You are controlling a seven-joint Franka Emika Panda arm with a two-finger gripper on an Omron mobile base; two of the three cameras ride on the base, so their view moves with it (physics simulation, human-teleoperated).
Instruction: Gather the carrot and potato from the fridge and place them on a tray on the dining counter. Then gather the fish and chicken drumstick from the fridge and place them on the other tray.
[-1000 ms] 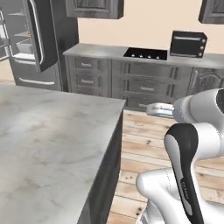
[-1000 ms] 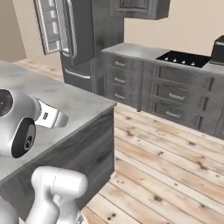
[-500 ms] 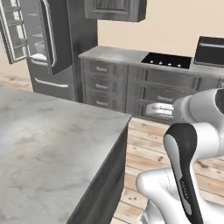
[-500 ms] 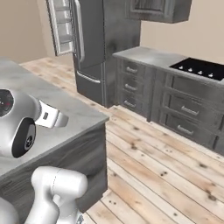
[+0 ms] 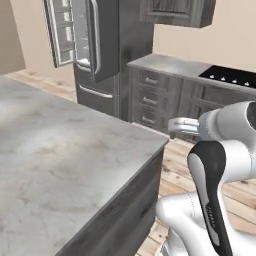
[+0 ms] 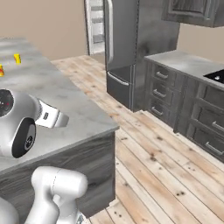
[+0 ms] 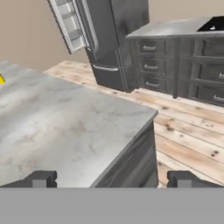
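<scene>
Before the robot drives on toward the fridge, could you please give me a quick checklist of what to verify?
1. Gripper open and empty: ok; fingertips stand wide apart, nothing between them.
2. Fridge door open: ok.
3. Wooden floor toward the fridge free of obstacles: ok.
4. Arm clear of the dining counter corner: cannot tell.
5. Carrot and potato on the fridge shelves: cannot tell; too far.

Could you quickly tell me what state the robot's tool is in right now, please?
Tool: open, its two fingertips spread wide apart and holding nothing, above the grey counter.
</scene>
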